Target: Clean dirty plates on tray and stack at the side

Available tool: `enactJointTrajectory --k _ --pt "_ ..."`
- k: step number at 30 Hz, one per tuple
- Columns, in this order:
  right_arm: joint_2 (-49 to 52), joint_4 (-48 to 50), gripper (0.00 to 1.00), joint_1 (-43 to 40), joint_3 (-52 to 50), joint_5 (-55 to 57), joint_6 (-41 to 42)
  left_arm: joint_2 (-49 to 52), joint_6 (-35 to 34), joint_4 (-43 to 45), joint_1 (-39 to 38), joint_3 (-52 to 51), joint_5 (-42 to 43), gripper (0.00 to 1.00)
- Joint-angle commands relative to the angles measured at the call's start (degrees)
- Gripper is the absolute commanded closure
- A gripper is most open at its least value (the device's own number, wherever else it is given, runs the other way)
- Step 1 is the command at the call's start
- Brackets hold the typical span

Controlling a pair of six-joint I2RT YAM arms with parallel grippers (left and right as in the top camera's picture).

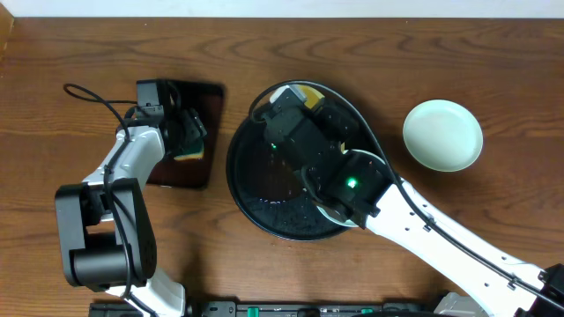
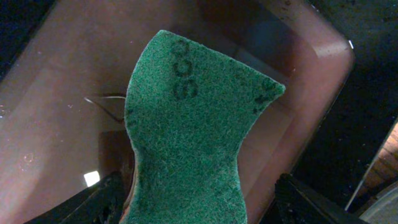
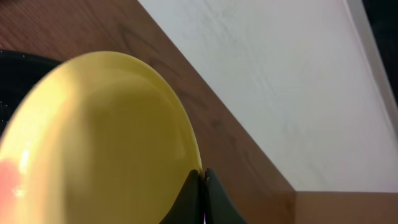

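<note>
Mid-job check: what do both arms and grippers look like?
The left arm and right arm have white links and black joints. A black cable loops off the left; green lights glow on the right. Fingers are black.

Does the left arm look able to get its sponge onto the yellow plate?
Probably yes: the left pincer grips the sponge over the small tray, the right pincer holds the yellow plate by the far rim of the black tray, nothing between.

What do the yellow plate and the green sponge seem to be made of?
The yellow plate is probably glazed ceramic or hard plastic: it is smooth and glossy, with soft highlights. The green sponge shows a coarse, fibrous scouring face: matte, rough and speckled.
</note>
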Motion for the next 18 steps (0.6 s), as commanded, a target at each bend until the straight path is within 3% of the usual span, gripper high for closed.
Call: enactJointTrajectory --k 1,10,18 --pt "-1.2 0.4 0.99 -0.1 0.0 3.3 -1.9 -0.1 0.5 -0.1 0.3 0.2 0.3 0.22" --pt "-1.1 0.8 0.99 -0.1 0.0 3.1 -4.2 -0.1 0.5 -0.1 0.3 0.2 0.3 0.22" --pt "0.4 -0.6 0.99 -3.4 0.0 -2.0 2.2 -0.1 0.5 -0.1 0.3 0.2 0.3 0.22"
